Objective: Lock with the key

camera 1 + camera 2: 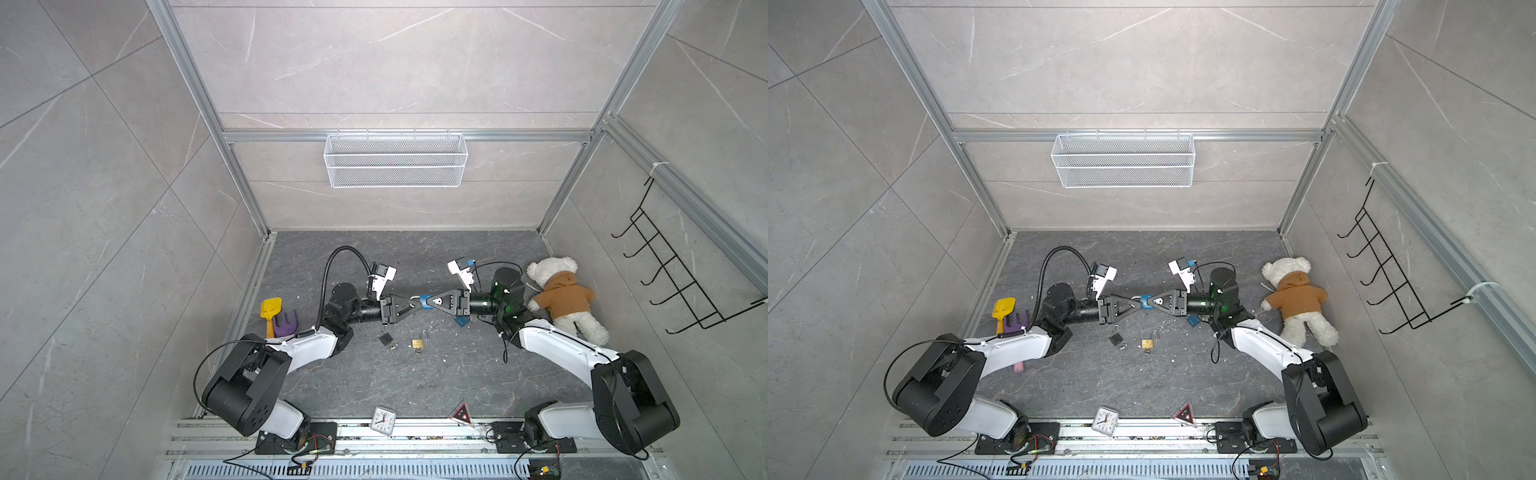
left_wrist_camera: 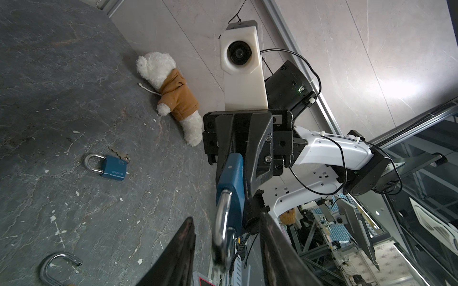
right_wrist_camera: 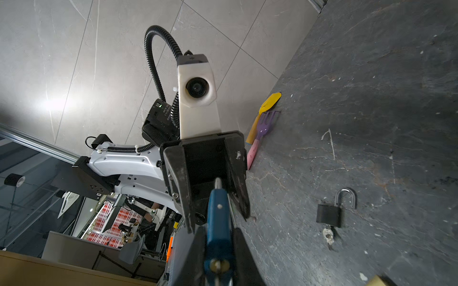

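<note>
Now the jaws of the right gripper (image 3: 219, 239) pinch the blue padlock (image 3: 218, 210), while those of the left gripper (image 2: 226, 229) stand spread on either side of its shackle (image 2: 221, 218), not touching it.
</note>
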Available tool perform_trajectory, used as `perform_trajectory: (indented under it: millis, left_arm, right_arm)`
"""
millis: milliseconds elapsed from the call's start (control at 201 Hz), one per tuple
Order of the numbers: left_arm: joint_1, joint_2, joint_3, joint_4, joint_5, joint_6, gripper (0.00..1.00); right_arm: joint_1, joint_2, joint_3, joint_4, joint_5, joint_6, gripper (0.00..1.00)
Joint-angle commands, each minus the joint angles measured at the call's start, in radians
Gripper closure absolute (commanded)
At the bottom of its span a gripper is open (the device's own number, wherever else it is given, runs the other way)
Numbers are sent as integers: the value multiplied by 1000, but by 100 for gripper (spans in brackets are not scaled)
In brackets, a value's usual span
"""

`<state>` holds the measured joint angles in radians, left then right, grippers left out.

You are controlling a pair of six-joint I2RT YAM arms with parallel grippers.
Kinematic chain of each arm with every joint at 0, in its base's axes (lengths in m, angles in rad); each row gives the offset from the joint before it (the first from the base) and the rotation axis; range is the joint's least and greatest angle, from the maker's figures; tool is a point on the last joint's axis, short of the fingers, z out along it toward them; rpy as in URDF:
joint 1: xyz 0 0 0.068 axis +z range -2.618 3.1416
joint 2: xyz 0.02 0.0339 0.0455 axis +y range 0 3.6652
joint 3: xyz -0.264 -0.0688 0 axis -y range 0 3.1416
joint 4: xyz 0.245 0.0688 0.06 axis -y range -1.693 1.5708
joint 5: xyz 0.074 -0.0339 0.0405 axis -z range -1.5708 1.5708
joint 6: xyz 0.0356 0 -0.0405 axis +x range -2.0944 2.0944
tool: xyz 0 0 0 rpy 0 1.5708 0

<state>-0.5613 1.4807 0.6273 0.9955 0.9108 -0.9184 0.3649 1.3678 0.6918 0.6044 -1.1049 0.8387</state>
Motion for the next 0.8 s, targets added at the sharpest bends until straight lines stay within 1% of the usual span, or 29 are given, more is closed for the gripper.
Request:
perform_trajectory:
  millis: [0, 264, 518, 607, 677, 791]
  left_arm:
    - [-2, 16, 43, 67, 18, -9, 56]
    - [-4, 42, 54, 92, 20, -29, 61]
    - [-9, 58, 68, 103, 26, -41, 62]
    - [-11, 61, 71, 106, 31, -44, 66]
    - [-14, 65, 73, 116, 40, -52, 72]
    - [-15, 70, 77, 132, 49, -66, 73]
  right_arm:
    - [9, 5, -8, 51, -19, -3, 100]
    - [19, 12, -9, 50, -12, -12, 100]
    - [28, 24, -8, 50, -2, -20, 100]
    - [28, 24, -8, 48, 3, -22, 100]
    - [29, 23, -6, 40, 11, -28, 100]
    - [29, 23, -3, 34, 29, -35, 100]
